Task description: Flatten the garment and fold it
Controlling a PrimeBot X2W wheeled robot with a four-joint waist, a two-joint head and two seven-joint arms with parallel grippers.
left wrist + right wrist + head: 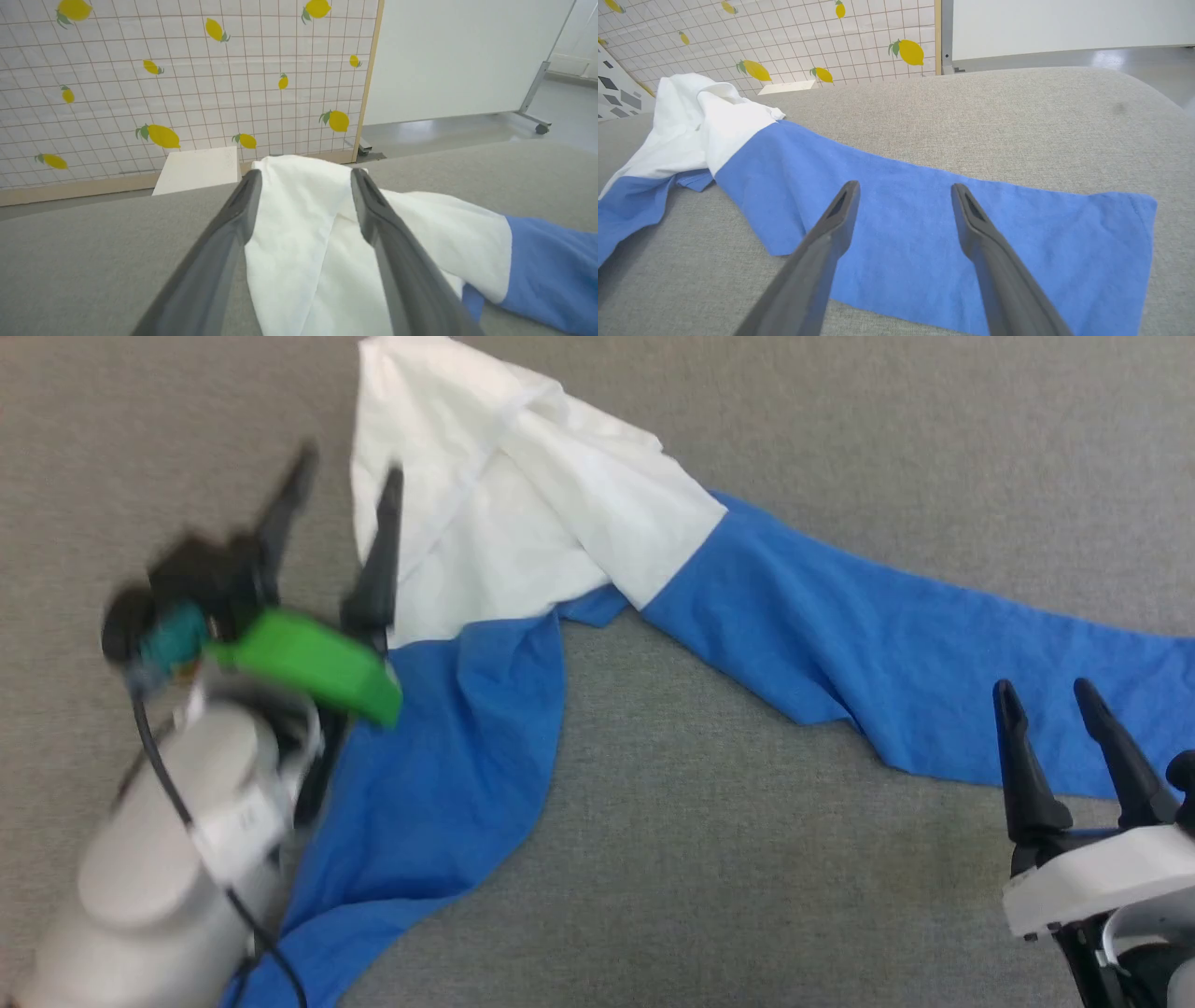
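Note:
The garment (pixel 523 523) lies bunched on the grey surface: a crumpled white body at the top, one blue sleeve (pixel 448 775) running down to the lower left, the other blue sleeve (pixel 934 644) stretched out to the right. My left gripper (pixel 350 467) is open at the white body's left edge, its arm blurred; in the left wrist view the white cloth (pixel 303 242) shows between and beyond the spread fingers of that gripper (pixel 303 179), nothing pinched. My right gripper (pixel 1046 695) stands open at the lower right, over the right sleeve's near edge (pixel 924 224), fingers apart and empty (pixel 903 191).
The grey padded surface (pixel 709 859) spreads under everything. Beyond its far edge stand a lemon-print grid panel (pixel 187 84), a pale box (pixel 198 170) at its foot, and a white rolling partition (pixel 458 56) on a grey floor.

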